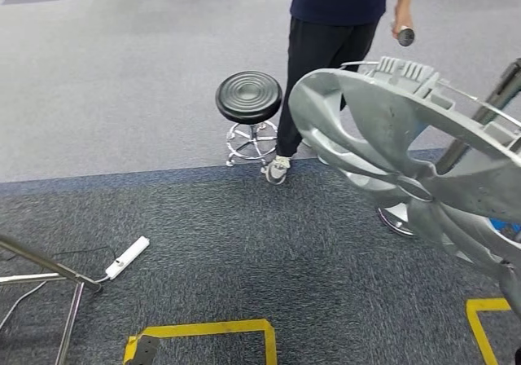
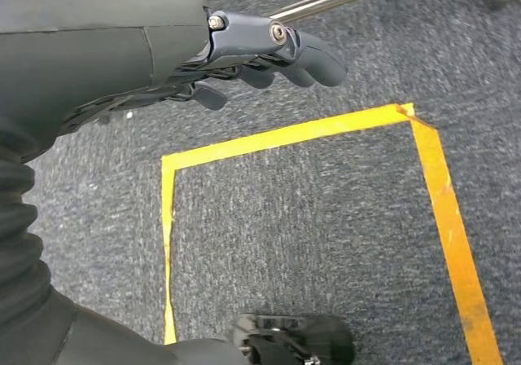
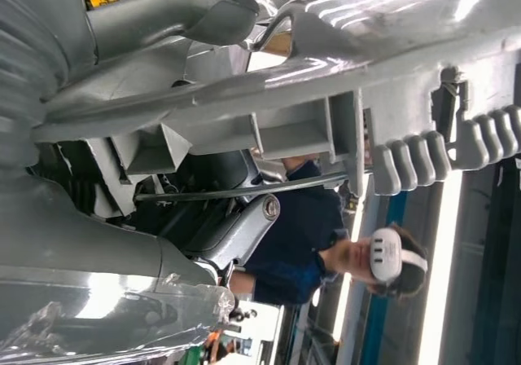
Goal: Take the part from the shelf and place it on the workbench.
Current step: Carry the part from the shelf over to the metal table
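Part (image 1: 393,129) gripped by right robot hand (image 3: 242,226); left robot hand (image 2: 264,55) empty, fingers loosely extended

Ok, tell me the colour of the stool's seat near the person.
Black, with concentric ridges on the round seat; the head view shows it best.

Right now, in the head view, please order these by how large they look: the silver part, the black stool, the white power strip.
1. silver part, largest, though it is nearest to the camera, which enlarges it.
2. black stool.
3. white power strip, smallest.
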{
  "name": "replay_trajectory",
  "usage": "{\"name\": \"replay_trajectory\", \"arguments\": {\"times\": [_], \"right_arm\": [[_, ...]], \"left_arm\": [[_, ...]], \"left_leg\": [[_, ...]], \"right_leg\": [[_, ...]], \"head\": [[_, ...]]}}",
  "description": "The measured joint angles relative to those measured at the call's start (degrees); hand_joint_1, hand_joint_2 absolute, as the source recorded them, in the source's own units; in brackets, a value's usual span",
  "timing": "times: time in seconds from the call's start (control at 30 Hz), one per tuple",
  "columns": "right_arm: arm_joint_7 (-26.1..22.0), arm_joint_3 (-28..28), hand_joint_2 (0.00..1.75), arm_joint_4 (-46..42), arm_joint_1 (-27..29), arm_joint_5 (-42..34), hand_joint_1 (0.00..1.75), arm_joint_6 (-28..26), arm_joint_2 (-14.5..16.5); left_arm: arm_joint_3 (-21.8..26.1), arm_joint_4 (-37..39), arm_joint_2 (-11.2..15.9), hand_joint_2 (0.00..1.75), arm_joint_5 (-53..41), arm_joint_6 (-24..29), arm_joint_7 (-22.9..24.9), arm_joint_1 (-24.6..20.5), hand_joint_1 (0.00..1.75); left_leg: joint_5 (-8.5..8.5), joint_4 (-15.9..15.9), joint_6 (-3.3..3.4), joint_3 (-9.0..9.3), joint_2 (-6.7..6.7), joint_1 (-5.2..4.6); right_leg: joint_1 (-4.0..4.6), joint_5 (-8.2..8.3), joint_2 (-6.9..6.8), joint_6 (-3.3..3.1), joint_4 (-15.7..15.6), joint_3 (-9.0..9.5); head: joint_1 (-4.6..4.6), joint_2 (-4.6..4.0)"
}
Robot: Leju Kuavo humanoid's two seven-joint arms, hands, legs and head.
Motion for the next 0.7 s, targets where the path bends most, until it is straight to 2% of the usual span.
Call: {"name": "replay_trajectory", "arguments": {"times": [0.13, 0.2, 0.23, 0.27, 0.33, 0.37, 0.4, 0.43, 0.47, 0.5, 0.53, 0.57, 0.6, 0.63, 0.7], "right_arm": [[0.01, -0.03, 1.75, 0.0, 0.01, 0.01, 1.75, 0.0, 0.0], [0.04, -0.05, 1.75, 0.0, 0.02, 0.04, 1.75, 0.0, 0.0], [0.05, -0.08, 1.75, -0.05, 0.04, 0.07, 1.75, 0.0, 0.0], [0.08, -0.1, 1.75, -0.14, 0.01, 0.12, 1.75, 0.02, 0.0], [0.1, -0.15, 1.75, -0.33, 0.04, 0.2, 1.75, 0.05, 0.01], [0.11, -0.15, 1.75, -0.38, 0.07, 0.24, 1.75, 0.07, 0.02], [0.11, -0.16, 1.75, -0.39, 0.19, 0.28, 1.75, 0.07, 0.02], [0.11, -0.16, 1.75, -0.39, 0.31, 0.38, 1.75, 0.08, 0.02], [0.1, -0.17, 1.75, -0.4, 0.44, 0.57, 1.75, 0.13, 0.02], [0.09, -0.19, 1.75, -0.42, 0.56, 0.83, 1.75, 0.25, 0.02], [0.07, -0.2, 1.75, -0.46, 0.66, 1.12, 1.75, 0.41, 0.02], [0.03, -0.21, 1.75, -0.51, 0.77, 1.43, 1.75, 0.59, 0.02], [-0.03, -0.22, 1.75, -0.56, 0.87, 1.72, 1.75, 0.76, 0.03], [-0.13, -0.21, 1.75, -0.63, 0.95, 1.98, 1.75, 0.87, 0.04], [-0.5, -0.17, 1.75, -0.86, 1.19, 2.54, 1.75, 1.03, 0.19]], "left_arm": [[0.0, 0.0, -0.01, 1.75, -0.07, -0.03, 0.05, 0.02, 0.0], [0.01, 0.0, -0.02, 1.75, -0.09, -0.09, 0.16, 0.11, 0.0], [0.01, 0.0, -0.03, 1.75, -0.09, -0.11, 0.21, 0.1, 0.0], [0.02, 0.0, -0.01, 1.75, -0.09, -0.21, 0.42, 0.17, 0.0], [0.03, 0.01, -0.01, 1.75, -0.17, -0.5, 0.88, 0.14, 0.0], [0.04, 0.01, -0.01, 1.75, -0.22, -0.64, 1.2, 0.19, 0.0], [0.04, 0.02, -0.02, 1.75, -0.26, -0.69, 1.45, 0.2, 0.0], [0.04, 0.02, -0.01, 1.75, -0.26, -0.62, 1.75, 0.28, 0.0], [0.05, 0.02, 0.01, 1.75, -0.26, -0.49, 2.1, 0.36, 0.0], [0.05, 0.02, 0.03, 1.75, -0.24, -0.34, 2.42, 0.42, 0.0], [0.06, 0.02, 0.05, 1.75, -0.2, -0.21, 2.66, 0.46, 0.0], [0.07, 0.02, 0.08, 1.75, -0.15, -0.14, 2.82, 0.46, 0.0], [0.07, 0.02, 0.14, 1.75, -0.09, -0.13, 2.91, 0.49, 0.0], [0.07, 0.02, 0.23, 1.75, -0.02, -0.14, 2.97, 0.58, 0.0], [0.07, 0.02, 0.46, 1.75, 0.07, -0.21, 3.08, 0.95, 0.0]], "left_leg": [[-0.29, 1.24, 0.0, -0.65, 0.02, 0.02], [1.17, 0.69, 0.09, -0.51, 0.07, 0.05], [3.13, -3.5, 0.29, 1.62, 1.27, -0.16], [5.18, -8.01, 0.94, 3.83, 1.68, -0.26], [7.62, -15.47, 2.34, 7.57, 1.67, -0.46], [7.66, -15.56, 2.91, 7.55, 0.25, -0.36], [7.64, -15.56, 3.04, 7.6, -0.57, -0.37], [7.62, -15.55, 3.07, 7.69, -1.26, -0.4], [7.6, -15.54, 3.07, 7.83, -1.98, -0.4], [7.56, -15.53, 3.01, 8.02, -2.72, -0.36], [7.5, -15.51, 2.9, 8.17, -3.41, -0.3], [7.43, -15.35, 2.69, 8.2, -4.08, -0.33], [7.45, -15.26, 2.41, 8.09, -4.66, -0.32], [7.55, -15.22, 2.09, 7.88, -5.19, -0.27], [7.82, -15.33, 1.44, 7.51, -6.08, -0.06]], "right_leg": [[0.02, -0.03, -0.27, -0.03, 0.0, 0.01], [0.07, -0.14, -1.21, -0.07, 0.0, 0.14], [0.24, -0.42, -2.07, 0.16, 0.11, 0.36], [0.28, -1.09, -2.49, 0.71, 0.52, 0.49], [0.37, -4.89, -1.41, 1.92, 6.94, -2.19], [0.27, -6.87, -0.38, 2.29, 11.32, -4.44], [0.3, -8.18, 0.29, 2.32, 15.39, -6.71], [0.31, -7.87, 0.37, 2.3, 16.62, -7.69], [0.29, -6.41, 0.44, 2.24, 15.47, -7.5], [0.25, -4.17, 0.78, 2.19, 12.24, -6.21], [0.11, -2.07, 1.73, 2.18, 8.09, -4.4], [-0.07, -0.64, 2.86, 2.16, 4.24, -2.65], [-0.17, 0.1, 3.8, 2.08, 1.67, -1.39], [-0.17, 0.13, 4.4, 1.9, 0.54, -0.82], [0.03, 0.19, 3.77, 1.25, 0.34, -0.59]], "head": [[0.0, 0.0], [-0.01, 0.0], [-0.02, 0.0], [0.09, 0.0], [0.54, 0.0], [0.77, 0.0], [0.88, 0.0], [0.9, 0.0], [0.88, 0.0], [0.9, 0.0], [0.91, 0.0], [0.9, 0.0], [0.88, 0.0], [0.86, 0.0], [0.82, 0.0]]}}
